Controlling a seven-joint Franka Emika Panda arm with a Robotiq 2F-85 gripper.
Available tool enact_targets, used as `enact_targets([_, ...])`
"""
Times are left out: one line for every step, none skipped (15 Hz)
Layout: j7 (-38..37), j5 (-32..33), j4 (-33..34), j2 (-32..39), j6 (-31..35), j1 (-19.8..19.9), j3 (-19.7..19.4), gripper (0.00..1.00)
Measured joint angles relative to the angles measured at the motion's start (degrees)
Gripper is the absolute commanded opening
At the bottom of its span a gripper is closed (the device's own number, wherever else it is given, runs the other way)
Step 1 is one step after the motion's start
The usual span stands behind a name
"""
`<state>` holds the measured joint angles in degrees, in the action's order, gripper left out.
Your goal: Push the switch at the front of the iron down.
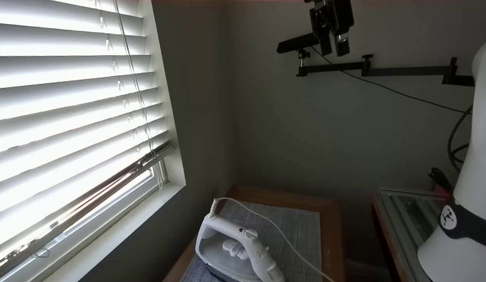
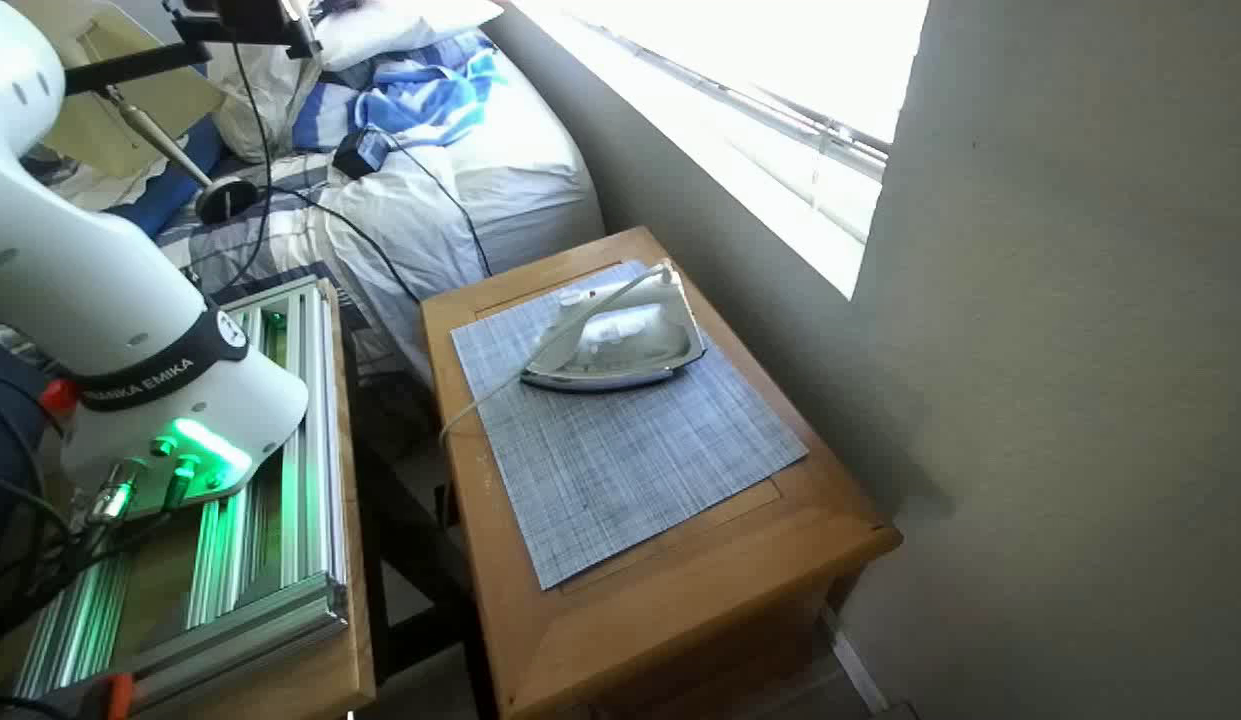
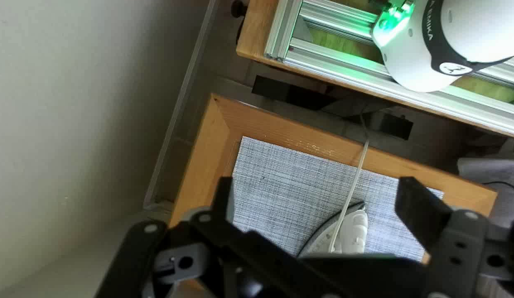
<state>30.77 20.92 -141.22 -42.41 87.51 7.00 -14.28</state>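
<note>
I have my gripper (image 3: 317,186) released, its fingers (image 3: 416,205) spread wide apart in the wrist view, where it partly hides the iron (image 2: 625,335). In an exterior view (image 1: 334,47) it hangs high, well above the iron and to the right of it. The iron sits flat on the far half of the mat (image 2: 650,450), on the table (image 2: 670,585), its nose (image 2: 542,379) toward my base (image 2: 250,390) at the left. The cord (image 3: 352,186) passes over the iron and across the table's edge. The bed (image 2: 540,190) is far left.
</note>
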Motion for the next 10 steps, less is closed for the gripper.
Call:
enact_targets([0.00,0.00,0.00,0.00,0.00,0.00,0.00,1.00])
enact_targets([0.00,0.00,0.00,0.00,0.00,0.00,0.00,1.00])
enact_targets([0.00,0.00,0.00,0.00,0.00,0.00,0.00,1.00])
enact_targets([0.00,0.00,0.00,0.00,0.00,0.00,0.00,1.00])
enact_targets([-0.02,0.00,0.00,0.00,0.00,-0.09,-0.03,1.00])
enact_targets([-0.11,-0.05,-0.03,0.01,0.00,-0.49,0.02,1.00])
enact_targets([-0.39,-0.22,-0.17,0.02,0.04,-1.28,0.35,1.00])
enact_targets([-0.74,-0.53,-0.44,0.02,0.16,-2.44,0.99,1.00])
enact_targets([-1.11,-1.31,-0.78,0.02,0.31,-3.85,1.83,1.00])
enact_targets([-1.56,-2.62,-1.18,0.02,0.51,-5.38,2.71,1.00])
